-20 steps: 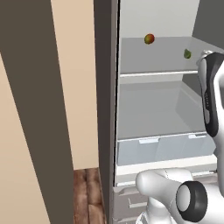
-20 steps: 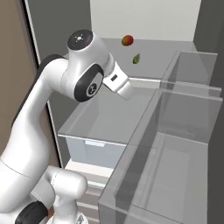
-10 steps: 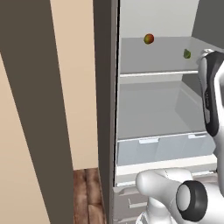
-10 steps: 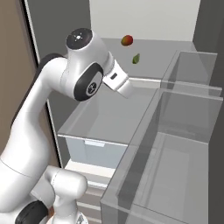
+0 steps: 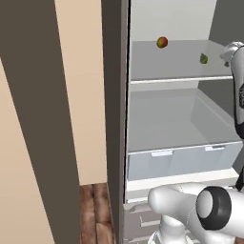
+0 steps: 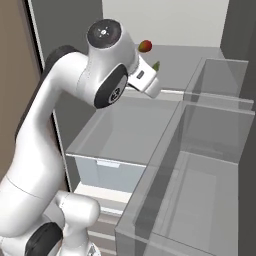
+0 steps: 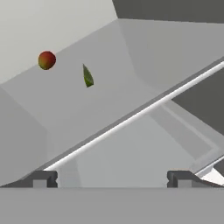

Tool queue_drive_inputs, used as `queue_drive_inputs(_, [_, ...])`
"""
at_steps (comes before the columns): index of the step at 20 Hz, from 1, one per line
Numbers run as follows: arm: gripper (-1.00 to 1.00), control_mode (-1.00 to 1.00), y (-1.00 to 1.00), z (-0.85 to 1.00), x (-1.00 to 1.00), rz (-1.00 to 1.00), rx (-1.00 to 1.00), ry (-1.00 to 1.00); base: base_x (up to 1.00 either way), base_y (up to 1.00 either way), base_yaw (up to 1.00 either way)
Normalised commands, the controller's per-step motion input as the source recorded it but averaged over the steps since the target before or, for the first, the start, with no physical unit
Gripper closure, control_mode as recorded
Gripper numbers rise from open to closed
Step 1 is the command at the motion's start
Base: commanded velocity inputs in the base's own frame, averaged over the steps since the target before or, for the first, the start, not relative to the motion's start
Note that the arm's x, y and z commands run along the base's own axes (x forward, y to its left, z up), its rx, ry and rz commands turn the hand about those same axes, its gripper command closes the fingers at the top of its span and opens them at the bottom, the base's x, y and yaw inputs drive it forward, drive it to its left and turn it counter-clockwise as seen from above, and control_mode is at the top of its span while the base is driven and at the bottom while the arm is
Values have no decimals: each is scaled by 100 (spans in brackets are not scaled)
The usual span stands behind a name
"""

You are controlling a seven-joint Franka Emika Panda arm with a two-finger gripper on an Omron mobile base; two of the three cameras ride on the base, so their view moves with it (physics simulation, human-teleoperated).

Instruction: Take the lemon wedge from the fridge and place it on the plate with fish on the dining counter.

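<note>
The fridge (image 5: 171, 80) stands open with its pale interior in front of me. On its upper shelf lies the lemon wedge (image 5: 203, 58), a tiny yellowish-green sliver (image 7: 88, 75), partly behind my hand in the right base view (image 6: 156, 65). My gripper (image 7: 112, 178) is open and empty. It points at that shelf from in front of and above the shelf edge, well short of the wedge. Both fingertips (image 7: 41, 179) stand far apart. The plate with fish and the dining counter are out of view.
A round red-orange-and-green fruit (image 5: 162, 42) sits on the same shelf, left of the wedge (image 7: 47, 60). A clear drawer (image 5: 181, 159) lies below the shelf. Clear door bins (image 6: 215, 150) stand close on the right. The fridge's grey side wall (image 5: 114, 95) is to the left.
My arm has risen a little and the hand has moved closer to the upper shelf. The gripper stays open; the wedge and the fruit have not moved.
</note>
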Motion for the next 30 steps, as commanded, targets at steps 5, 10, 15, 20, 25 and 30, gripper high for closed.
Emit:
queue_drive_inputs(5, [-100,-100,2,8,-1,5,-9,-13,0,0,0])
queue_drive_inputs(10, [-100,-100,0,21,4,2,-9,-21,0,0,0])
queue_drive_inputs(15, [-100,-100,9,10,38,8,-8,8,0,0,0])
queue_drive_inputs(20, [-100,-100,18,11,18,1,-11,10,0,0,0])
queue_drive_inputs(25, [-100,-100,22,-1,13,0,-9,11,0,0,0])
queue_drive_inputs(30, [-100,-100,7,-13,3,0,-9,1,0,0,0])
